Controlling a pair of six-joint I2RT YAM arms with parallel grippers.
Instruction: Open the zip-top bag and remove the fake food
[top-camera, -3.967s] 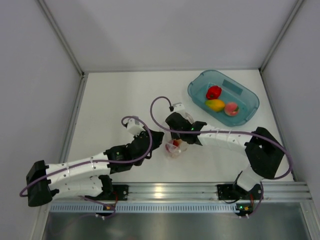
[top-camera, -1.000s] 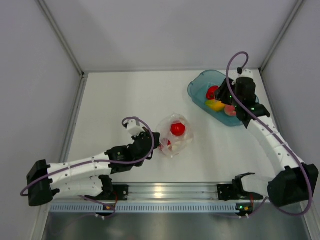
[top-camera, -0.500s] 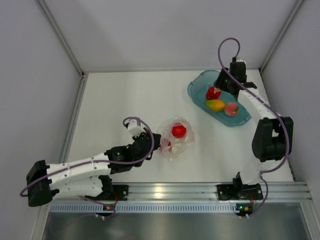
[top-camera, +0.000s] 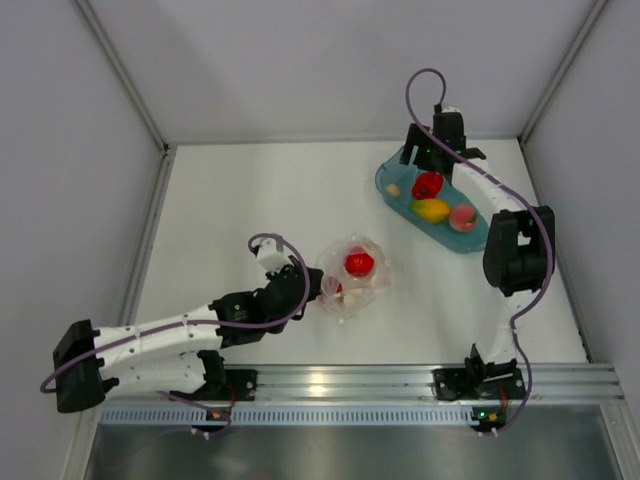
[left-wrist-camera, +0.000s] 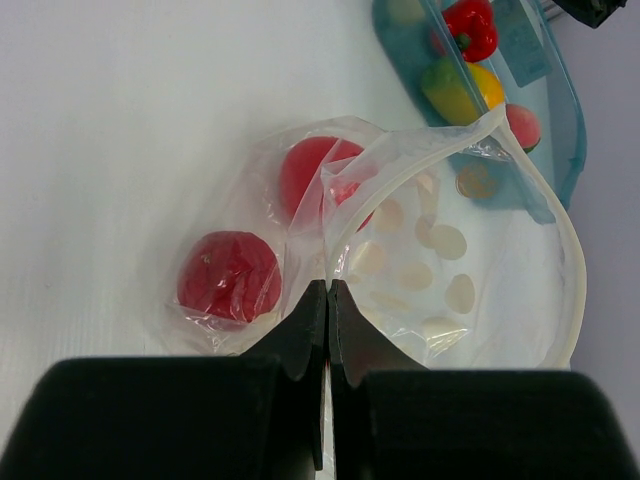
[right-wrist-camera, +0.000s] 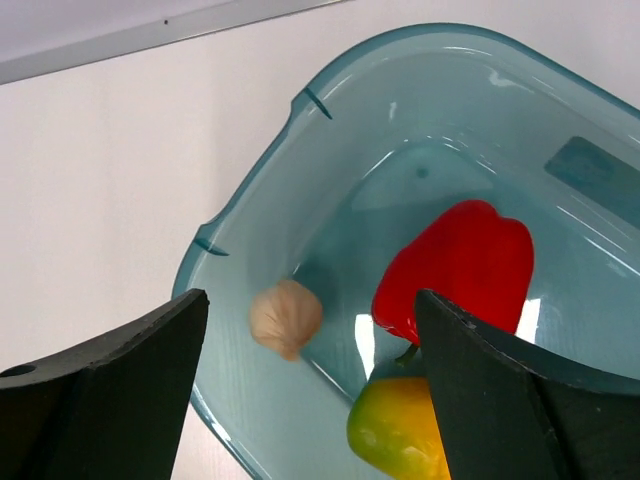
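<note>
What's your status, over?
Left gripper shut on zip-top bag rim, mouth open. Right gripper open, empty, over teal tub. Two red fake food pieces in bag; four in tub. Nothing blocking.

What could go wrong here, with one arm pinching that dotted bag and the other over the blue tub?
The left fingers pinch only a thin strip of rim on the zip-top bag; slick plastic might slip free and the mouth sag shut. Two red fruits lie deep in its folds, so the open right fingers, over the tub, could snag plastic instead.
</note>
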